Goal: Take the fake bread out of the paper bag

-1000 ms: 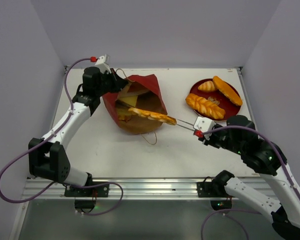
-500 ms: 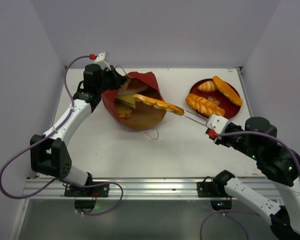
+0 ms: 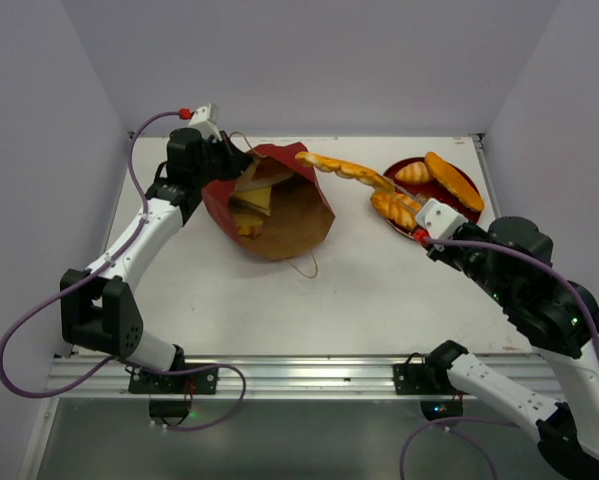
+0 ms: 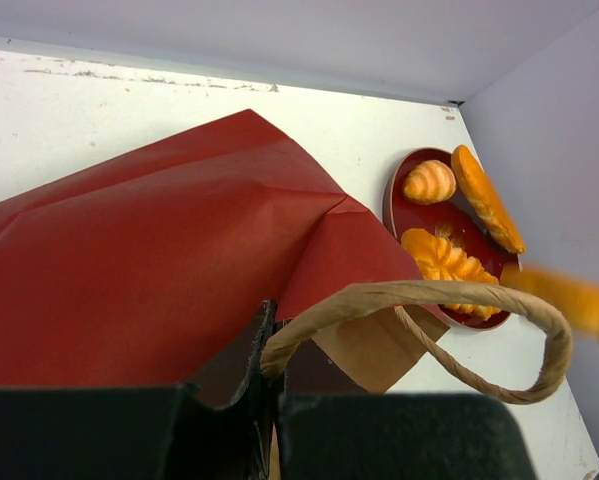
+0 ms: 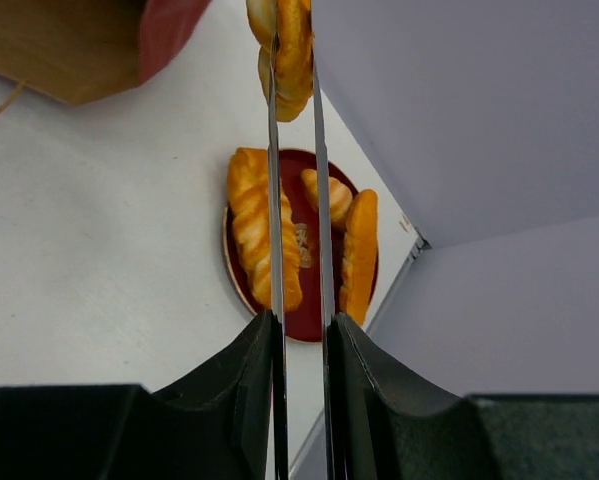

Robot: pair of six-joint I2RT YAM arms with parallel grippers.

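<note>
Inside paper bag (image 3: 284,222), overhead only: bread (image 3: 258,203).

A white table (image 3: 359,300), faintly scuffed, lies under the left gripper (image 3: 231,160) and the right gripper (image 3: 384,183). Plain pale lilac walls close it in: a back wall (image 3: 309,60) beyond the left gripper, a side wall (image 3: 24,150) to its left, and another side wall (image 3: 569,110) right of the right gripper. A metal rail (image 3: 299,375) edges the near side. The light is soft and even.

We held a glossy golden braided toy loaf (image 5: 293,30) pinched between our right gripper's (image 5: 294,70) thin metal fingers (image 5: 274,200). The fingers crossed over a round dark-red plate (image 5: 309,318) bearing three orange toy pastries (image 5: 257,240). A red paper carrier bag's (image 5: 169,25) corner showed upper left.
</note>
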